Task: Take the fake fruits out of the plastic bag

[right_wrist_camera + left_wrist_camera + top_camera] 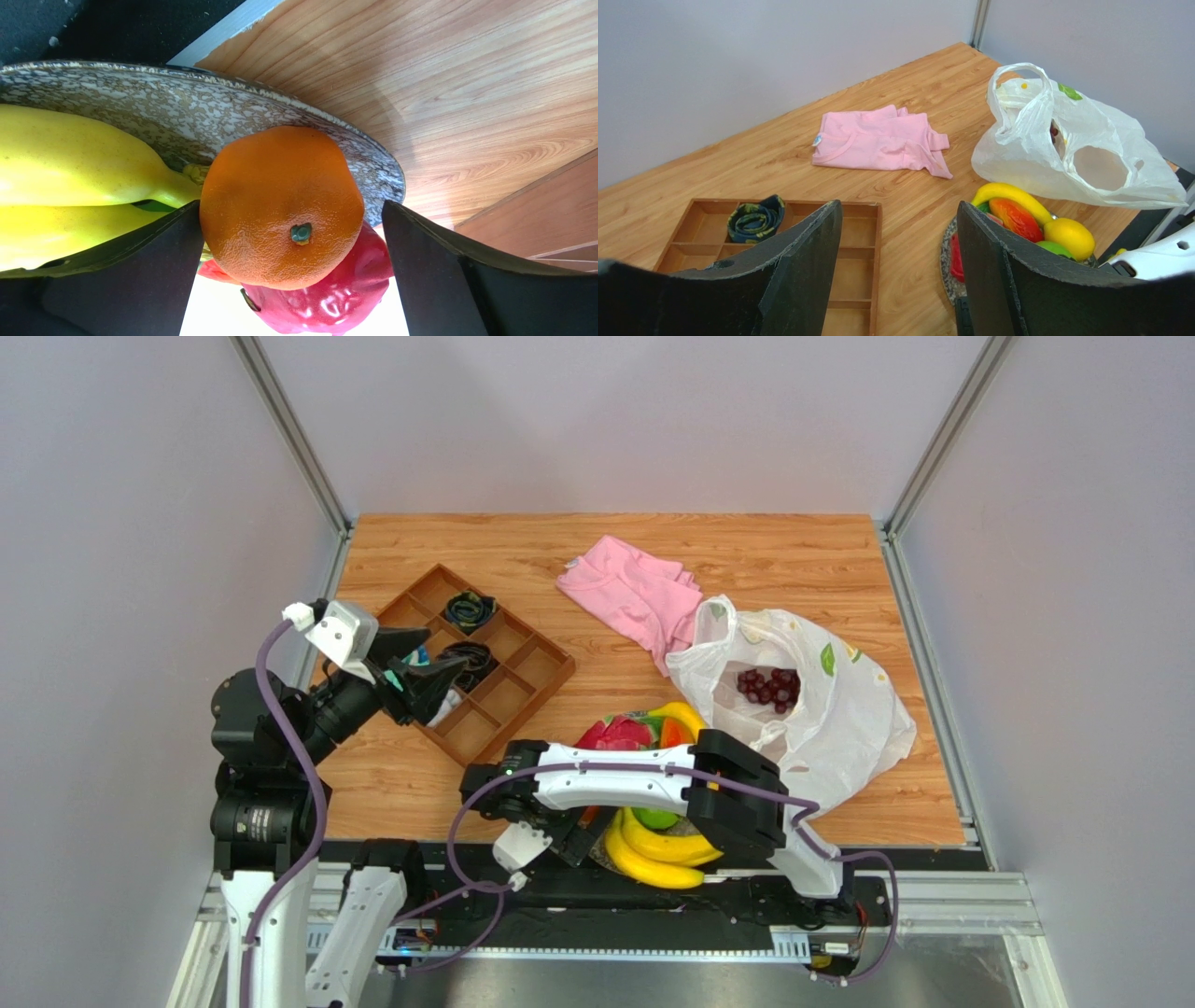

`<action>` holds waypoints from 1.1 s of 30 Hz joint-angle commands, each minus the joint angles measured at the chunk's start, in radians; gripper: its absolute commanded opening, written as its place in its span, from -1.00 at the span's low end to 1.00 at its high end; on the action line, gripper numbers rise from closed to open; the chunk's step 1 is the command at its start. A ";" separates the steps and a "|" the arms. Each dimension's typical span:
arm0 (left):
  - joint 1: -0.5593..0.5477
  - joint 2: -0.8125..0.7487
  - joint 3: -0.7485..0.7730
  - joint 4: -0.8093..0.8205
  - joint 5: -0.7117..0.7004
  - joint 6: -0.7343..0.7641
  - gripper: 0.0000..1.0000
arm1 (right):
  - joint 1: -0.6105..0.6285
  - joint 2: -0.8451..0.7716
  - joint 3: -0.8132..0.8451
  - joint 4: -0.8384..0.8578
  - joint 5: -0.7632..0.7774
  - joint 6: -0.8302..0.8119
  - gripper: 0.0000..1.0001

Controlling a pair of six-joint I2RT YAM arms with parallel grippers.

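**Your right arm (631, 781) lies folded low along the near edge, with its claw spread around an orange.**
The forearm runs leftward from a bent elbow, wrist tipped down over the speckled grey plate (210, 112). The right gripper (291, 210) stands wide to either side of the pebbled plastic orange (281, 203), one finger plainly apart from it. The orange sits on a glossy red dragon fruit (337, 287), beside yellow plastic bananas (70, 161). Your left gripper (898, 210) hangs raised over the compartmented wooden tray (540, 693), spread and empty. Dark purple grapes (769, 686) lie inside the crinkly white plastic bag (842, 721).

Left arm (260, 756) black joints, right arm (617, 781) white shell; purple cables (261, 672); black gripper fingers (801, 280).
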 commanded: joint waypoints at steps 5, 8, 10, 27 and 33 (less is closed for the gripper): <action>0.012 0.029 0.006 0.065 0.048 -0.048 0.38 | 0.019 -0.043 0.082 -0.180 -0.011 0.025 1.00; 0.012 0.043 0.009 0.083 0.057 -0.065 0.38 | 0.032 -0.054 0.151 -0.209 -0.025 0.040 1.00; 0.012 0.054 0.019 0.097 0.068 -0.073 0.37 | 0.035 -0.060 0.213 -0.241 -0.041 0.049 1.00; -0.185 0.437 0.353 0.211 -0.009 -0.042 0.39 | -0.266 -0.626 0.181 -0.157 -0.026 0.468 1.00; -0.329 0.713 0.528 0.168 -0.028 -0.011 0.39 | -0.916 -0.807 0.119 -0.040 -0.231 0.588 1.00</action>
